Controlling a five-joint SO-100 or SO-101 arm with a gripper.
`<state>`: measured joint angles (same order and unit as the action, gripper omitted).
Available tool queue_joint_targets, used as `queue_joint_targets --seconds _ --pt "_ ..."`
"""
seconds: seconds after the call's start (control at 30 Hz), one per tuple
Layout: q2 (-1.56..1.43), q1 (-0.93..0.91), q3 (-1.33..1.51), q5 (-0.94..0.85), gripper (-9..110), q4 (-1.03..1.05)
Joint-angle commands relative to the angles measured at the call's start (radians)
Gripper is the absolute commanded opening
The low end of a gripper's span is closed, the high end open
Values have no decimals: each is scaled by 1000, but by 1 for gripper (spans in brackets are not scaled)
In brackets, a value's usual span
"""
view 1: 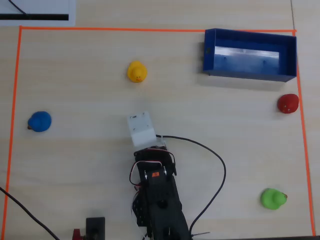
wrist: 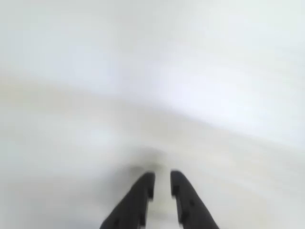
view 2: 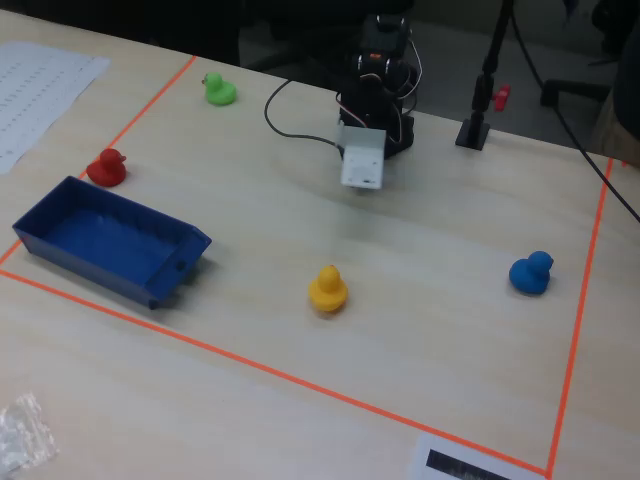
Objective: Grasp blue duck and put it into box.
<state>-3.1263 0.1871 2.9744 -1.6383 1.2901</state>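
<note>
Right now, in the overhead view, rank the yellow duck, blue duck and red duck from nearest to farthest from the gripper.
1. yellow duck, just above the gripper, nearest.
2. blue duck, far left near the tape line.
3. red duck, far right below the box, farthest.

I'm looking at a lab or office test bench: a pale wood table (view 2: 420, 260) marked off with orange tape (view 2: 300, 378), a printed sheet (view 2: 40, 90), a camera stand (view 2: 478, 125), loose cables (view 1: 215, 165), and office chairs (view 2: 600, 70) behind.
</note>
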Motion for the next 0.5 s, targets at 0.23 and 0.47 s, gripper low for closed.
queue_joint_targets --seconds 0.23,0.47 --pt "1347 684 -1430 374 35 275" --pt "1993 758 -2273 511 42 318"
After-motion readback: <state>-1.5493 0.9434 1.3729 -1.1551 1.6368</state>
